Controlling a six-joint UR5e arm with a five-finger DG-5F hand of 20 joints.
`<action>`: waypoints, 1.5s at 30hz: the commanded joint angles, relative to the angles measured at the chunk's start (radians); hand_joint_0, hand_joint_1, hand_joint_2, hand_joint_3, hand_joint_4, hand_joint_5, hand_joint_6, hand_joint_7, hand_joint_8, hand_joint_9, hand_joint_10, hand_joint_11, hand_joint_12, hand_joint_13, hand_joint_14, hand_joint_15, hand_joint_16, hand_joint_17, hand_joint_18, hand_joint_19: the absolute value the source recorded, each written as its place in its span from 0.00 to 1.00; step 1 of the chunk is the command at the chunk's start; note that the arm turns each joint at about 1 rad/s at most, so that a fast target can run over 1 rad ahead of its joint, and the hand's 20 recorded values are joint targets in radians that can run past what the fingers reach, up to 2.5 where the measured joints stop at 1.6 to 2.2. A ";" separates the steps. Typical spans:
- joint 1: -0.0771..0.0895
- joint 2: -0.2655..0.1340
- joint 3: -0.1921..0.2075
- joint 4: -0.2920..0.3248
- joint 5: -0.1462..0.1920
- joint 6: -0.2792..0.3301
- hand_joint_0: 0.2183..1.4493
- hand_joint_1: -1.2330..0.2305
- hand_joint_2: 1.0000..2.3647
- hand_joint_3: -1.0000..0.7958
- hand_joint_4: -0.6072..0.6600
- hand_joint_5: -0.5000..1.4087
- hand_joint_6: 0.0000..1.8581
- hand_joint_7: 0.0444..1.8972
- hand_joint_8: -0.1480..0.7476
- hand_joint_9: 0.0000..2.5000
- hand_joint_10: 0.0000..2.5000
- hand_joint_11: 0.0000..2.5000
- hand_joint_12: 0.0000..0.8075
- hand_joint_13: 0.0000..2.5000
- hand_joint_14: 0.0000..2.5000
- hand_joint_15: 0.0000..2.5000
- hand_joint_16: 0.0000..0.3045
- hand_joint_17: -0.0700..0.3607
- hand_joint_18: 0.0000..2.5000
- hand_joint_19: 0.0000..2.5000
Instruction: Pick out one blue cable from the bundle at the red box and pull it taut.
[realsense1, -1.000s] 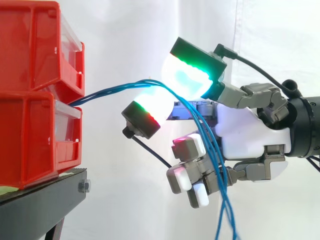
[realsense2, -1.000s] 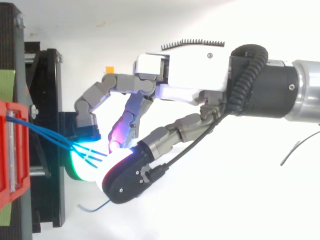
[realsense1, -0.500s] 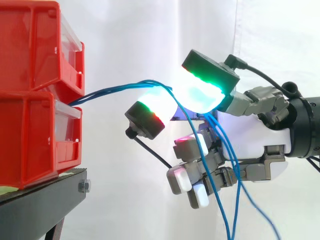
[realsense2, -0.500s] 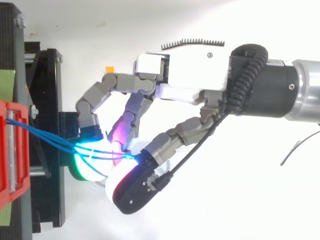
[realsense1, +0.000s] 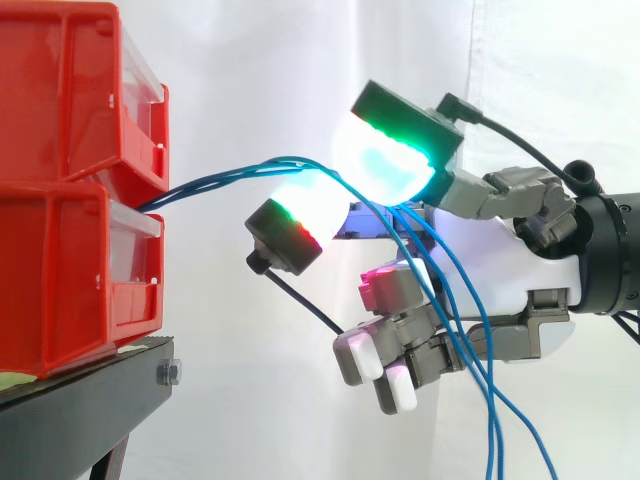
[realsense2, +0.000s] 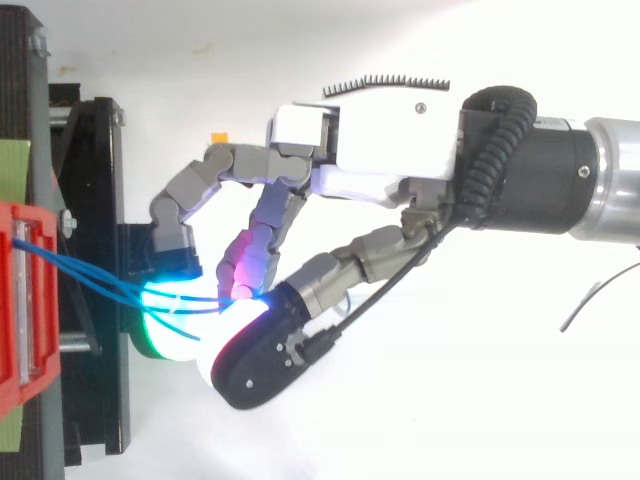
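Observation:
Several thin blue cables (realsense1: 220, 180) leave the gap between the upper red bin (realsense1: 70, 100) and the lower red bin (realsense1: 70, 270) and arc right to my hand (realsense1: 490, 270). They pass between a green-cyan glowing pad (realsense1: 385, 160) above and a white-red pad (realsense1: 305, 210) below, which stand close together and pinch them. Past the pads the cables drop slack in front of the palm (realsense1: 490, 400). The remaining fingers curl low under the palm. From above, the blue cables (realsense2: 95, 275) run from the red bin (realsense2: 15, 300) into the glowing pads of my hand (realsense2: 380, 170).
The bins sit on a black stand (realsense1: 80, 410) at the left, seen from above as a black frame (realsense2: 95, 200). A white curtain hangs behind.
The upper pad has come back up and left. The hanging cable lengths have swung and now drop closer together.

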 joint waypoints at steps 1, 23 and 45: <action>-0.001 0.000 0.000 0.002 0.000 0.000 0.24 0.45 0.00 0.28 0.28 0.24 0.45 0.49 0.39 0.53 0.01 0.29 0.37 0.41 0.01 0.26 0.15 0.40 0.34 0.31; -0.002 0.000 0.006 0.002 0.000 0.000 0.22 0.35 0.00 0.28 0.40 0.23 0.44 0.47 0.41 0.49 0.01 0.30 0.40 0.40 0.01 0.26 0.16 0.42 0.34 0.31; -0.004 -0.001 0.006 -0.003 0.000 0.000 0.17 0.45 0.00 0.28 0.39 0.23 0.43 0.46 0.43 0.50 0.01 0.28 0.43 0.41 0.01 0.26 0.18 0.45 0.35 0.31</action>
